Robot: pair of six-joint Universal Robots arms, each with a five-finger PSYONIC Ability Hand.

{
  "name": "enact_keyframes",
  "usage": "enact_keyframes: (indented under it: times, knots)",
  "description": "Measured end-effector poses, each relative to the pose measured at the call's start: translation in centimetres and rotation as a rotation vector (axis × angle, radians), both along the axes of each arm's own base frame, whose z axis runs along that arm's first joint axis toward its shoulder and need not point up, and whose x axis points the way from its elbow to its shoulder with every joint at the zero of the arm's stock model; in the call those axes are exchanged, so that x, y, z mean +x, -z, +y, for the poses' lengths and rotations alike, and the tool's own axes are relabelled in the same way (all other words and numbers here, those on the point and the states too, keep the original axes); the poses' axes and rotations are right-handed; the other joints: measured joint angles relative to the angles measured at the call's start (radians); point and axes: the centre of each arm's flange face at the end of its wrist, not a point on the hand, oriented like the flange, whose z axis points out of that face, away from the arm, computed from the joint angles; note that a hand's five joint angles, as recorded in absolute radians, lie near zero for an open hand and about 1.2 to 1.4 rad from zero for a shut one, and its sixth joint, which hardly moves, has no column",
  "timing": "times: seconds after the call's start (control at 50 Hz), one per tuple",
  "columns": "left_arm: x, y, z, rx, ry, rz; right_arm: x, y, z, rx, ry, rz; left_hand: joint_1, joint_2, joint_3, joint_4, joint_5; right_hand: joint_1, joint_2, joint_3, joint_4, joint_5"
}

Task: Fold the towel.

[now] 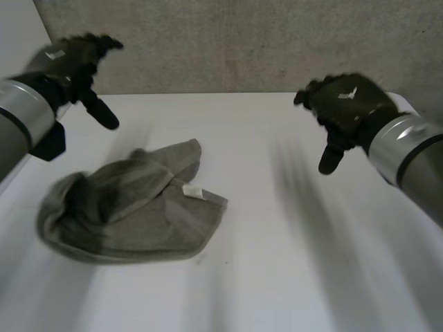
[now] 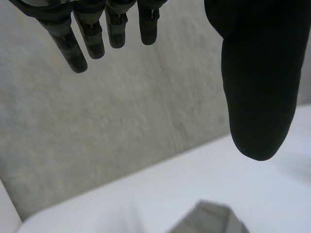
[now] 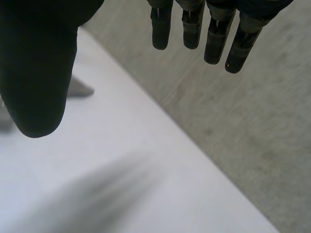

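A grey towel (image 1: 131, 207) lies crumpled in a loose heap on the left half of the white table (image 1: 291, 263), a small white label showing near its right edge. My left hand (image 1: 77, 63) hovers high above the table's far left, behind the towel, fingers straight and thumb apart, holding nothing. My right hand (image 1: 346, 111) hangs in the air at the right, well away from the towel, fingers straight and empty. In the left wrist view a corner of the towel (image 2: 209, 219) shows below the thumb (image 2: 257, 82). The right wrist view has a towel corner (image 3: 80, 87) beside the thumb (image 3: 39, 68).
A grey wall (image 1: 263, 41) rises along the table's far edge. Bare white tabletop spreads across the middle and right, between the towel and my right arm (image 1: 408, 159).
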Motion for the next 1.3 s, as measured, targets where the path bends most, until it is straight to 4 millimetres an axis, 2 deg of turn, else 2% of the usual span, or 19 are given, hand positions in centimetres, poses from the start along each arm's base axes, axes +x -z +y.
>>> enact_keyframes:
  times: [0.08, 0.12, 0.14, 0.18, 0.22, 0.28, 0.34, 0.46, 0.62, 0.64, 0.72, 0.84, 0.96, 1.14, 1.16, 1.2, 1.22, 1.28, 1.3]
  knots:
    - [-0.7, 3.1, -1.5, 0.060, 0.041, -0.083, 0.4, 2.6, -1.1, 0.048, -0.005, 0.071, 0.000, 0.000, 0.000, 0.000, 0.000, 0.000, 0.000, 0.000, 0.000, 0.000]
    - [-0.9, 4.3, -2.1, 0.080, 0.054, -0.120, 0.6, 3.5, -1.5, 0.069, -0.007, 0.085, 0.000, 0.002, 0.001, 0.001, 0.000, 0.000, 0.000, 0.000, 0.000, 0.000]
    - [-0.9, 4.3, -2.1, 0.080, 0.054, -0.120, 0.6, 3.5, -1.5, 0.069, -0.007, 0.085, 0.000, 0.002, 0.001, 0.001, 0.000, 0.000, 0.000, 0.000, 0.000, 0.000]
    - [-1.0, 5.8, -2.9, 0.102, 0.062, -0.165, 0.8, 4.6, -1.9, 0.100, -0.008, 0.094, 0.000, 0.002, 0.002, 0.002, 0.000, 0.000, 0.000, 0.000, 0.000, 0.000]
    - [-1.0, 6.1, -3.0, 0.106, 0.062, -0.174, 0.9, 4.9, -2.0, 0.113, -0.008, 0.093, 0.000, 0.002, 0.002, 0.002, 0.000, 0.000, 0.000, 0.000, 0.000, 0.000]
    - [-0.5, 7.5, -4.1, 0.125, 0.050, -0.230, 1.1, 5.7, -2.3, 0.170, -0.002, 0.042, 0.001, 0.007, 0.003, 0.003, 0.000, 0.000, 0.000, 0.000, 0.000, 0.000]
    - [-0.2, 7.8, -4.5, 0.129, 0.039, -0.246, 1.3, 5.8, -2.4, 0.201, -0.003, -0.004, 0.004, 0.021, 0.018, 0.017, 0.000, 0.000, 0.000, 0.000, 0.000, 0.000]
    - [1.0, 8.3, -5.3, 0.139, -0.007, -0.267, 2.2, 6.1, -2.3, 0.347, -0.062, -0.211, 0.048, 0.056, 0.054, 0.054, 0.014, 0.000, 0.000, 0.000, 0.000, 0.000]
    - [1.5, 11.0, -5.9, 0.213, -0.036, -0.290, 3.1, 8.2, -2.2, 0.454, -0.104, -0.255, 0.064, 0.076, 0.073, 0.072, 0.036, 0.000, 0.000, 0.000, 0.000, 0.000]
    - [1.3, 12.2, -5.9, 0.236, -0.028, -0.296, 3.2, 9.0, -2.3, 0.471, -0.105, -0.241, 0.064, 0.076, 0.073, 0.074, 0.037, 0.000, 0.000, 0.000, 0.000, 0.000]
    - [0.4, 14.2, -5.9, 0.255, -0.001, -0.303, 3.3, 10.2, -2.4, 0.489, -0.103, -0.212, 0.099, 0.111, 0.109, 0.103, 0.067, 0.000, 0.000, 0.000, 0.000, 0.000]
    - [-1.9, 16.5, -5.9, 0.229, 0.055, -0.307, 3.2, 11.2, -2.5, 0.499, -0.093, -0.183, 0.242, 0.251, 0.248, 0.248, 0.212, 0.000, 0.000, 0.000, 0.000, 0.000]
    - [-3.7, 18.3, -6.1, 0.205, 0.093, -0.308, 3.0, 11.6, -2.4, 0.494, -0.082, -0.157, 0.262, 0.273, 0.272, 0.271, 0.236, 0.000, 0.000, 0.000, 0.000, 0.000]
    - [-4.5, 19.9, -6.3, 0.217, 0.111, -0.315, 2.9, 11.9, -2.4, 0.489, -0.074, -0.136, 0.275, 0.289, 0.282, 0.282, 0.246, 0.000, 0.000, 0.000, 0.000, 0.000]
    - [-4.5, 20.2, -6.4, 0.222, 0.112, -0.318, 2.9, 12.0, -2.4, 0.490, -0.073, -0.134, 0.412, 0.407, 0.402, 0.403, 0.366, 0.000, 0.000, 0.000, 0.000, 0.000]
    - [-4.5, 20.3, -6.5, 0.222, 0.111, -0.321, 2.9, 12.0, -2.4, 0.490, -0.072, -0.133, 0.426, 0.437, 0.435, 0.434, 0.387, 0.000, 0.000, 0.000, 0.000, 0.000]
    - [-4.5, 20.4, -6.5, 0.221, 0.110, -0.326, 2.9, 12.1, -2.4, 0.490, -0.072, -0.132, 0.596, 0.595, 0.593, 0.593, 0.547, 0.000, 0.000, 0.000, 0.000, 0.000]
    - [-4.5, 20.1, -6.6, 0.200, 0.107, -0.347, 2.9, 12.1, -2.5, 0.485, -0.070, -0.126, 0.922, 0.932, 0.925, 0.925, 0.887, 0.000, 0.000, 0.000, 0.000, 0.000]
    - [-4.5, 19.8, -6.6, 0.189, 0.105, -0.356, 2.9, 12.1, -2.5, 0.484, -0.069, -0.125, 0.933, 0.953, 0.950, 0.950, 0.905, 0.000, 0.000, 0.000, 0.000, 0.000]
